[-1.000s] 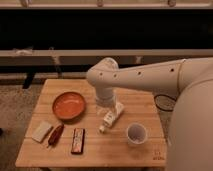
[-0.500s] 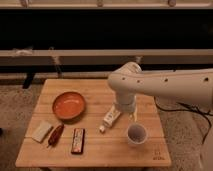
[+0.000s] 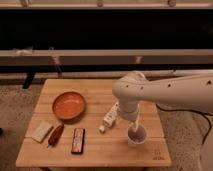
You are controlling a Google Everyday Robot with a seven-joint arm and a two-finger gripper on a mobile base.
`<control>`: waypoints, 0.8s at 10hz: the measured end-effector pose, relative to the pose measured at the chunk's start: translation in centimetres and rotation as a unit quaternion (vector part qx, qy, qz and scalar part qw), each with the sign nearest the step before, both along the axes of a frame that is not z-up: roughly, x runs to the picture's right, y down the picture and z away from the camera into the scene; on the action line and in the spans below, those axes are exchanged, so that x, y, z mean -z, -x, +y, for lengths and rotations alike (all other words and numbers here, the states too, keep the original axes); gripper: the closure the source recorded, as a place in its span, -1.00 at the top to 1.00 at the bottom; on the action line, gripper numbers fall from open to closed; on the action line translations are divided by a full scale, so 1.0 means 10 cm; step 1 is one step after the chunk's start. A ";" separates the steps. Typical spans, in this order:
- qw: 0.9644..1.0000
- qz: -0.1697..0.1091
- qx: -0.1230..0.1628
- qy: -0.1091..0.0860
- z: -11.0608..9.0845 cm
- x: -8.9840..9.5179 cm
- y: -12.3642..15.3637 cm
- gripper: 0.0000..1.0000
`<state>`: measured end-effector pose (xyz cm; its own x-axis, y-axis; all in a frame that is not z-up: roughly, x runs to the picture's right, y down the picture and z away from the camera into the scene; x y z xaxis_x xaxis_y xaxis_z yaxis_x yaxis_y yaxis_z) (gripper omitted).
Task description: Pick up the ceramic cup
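Observation:
The ceramic cup [image 3: 136, 136] is small, white and round with a darker inside. It stands upright near the front right of the wooden table [image 3: 105, 152]. My gripper [image 3: 133, 125] hangs at the end of the white arm, directly above the cup's rim and very close to it. The arm's bulky white body hides the gripper's upper part.
A shallow orange-red bowl [image 3: 69, 105] sits at the left of the table. A long white bottle [image 3: 110, 118] lies just left of the cup. A dark bar [image 3: 77, 141], a red-brown item [image 3: 55, 135] and a pale block [image 3: 42, 131] lie along the front left.
The arm has swung to the right and lowered, bringing the gripper from above the white bottle to just over the cup. The objects on the table have not moved.

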<state>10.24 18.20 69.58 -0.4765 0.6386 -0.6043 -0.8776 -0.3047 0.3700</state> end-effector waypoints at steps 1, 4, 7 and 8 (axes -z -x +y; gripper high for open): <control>1.000 0.004 0.000 0.001 0.09 -0.01 -0.01 0.30; 1.000 0.007 0.008 -0.003 0.26 -0.07 -0.06 0.30; 1.000 -0.001 0.019 0.001 0.36 -0.25 -0.12 0.27; 1.000 -0.004 0.024 0.006 0.38 -0.31 -0.14 0.09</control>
<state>11.68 22.00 72.65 -0.4405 0.6533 -0.6158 -0.8941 -0.2579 0.3661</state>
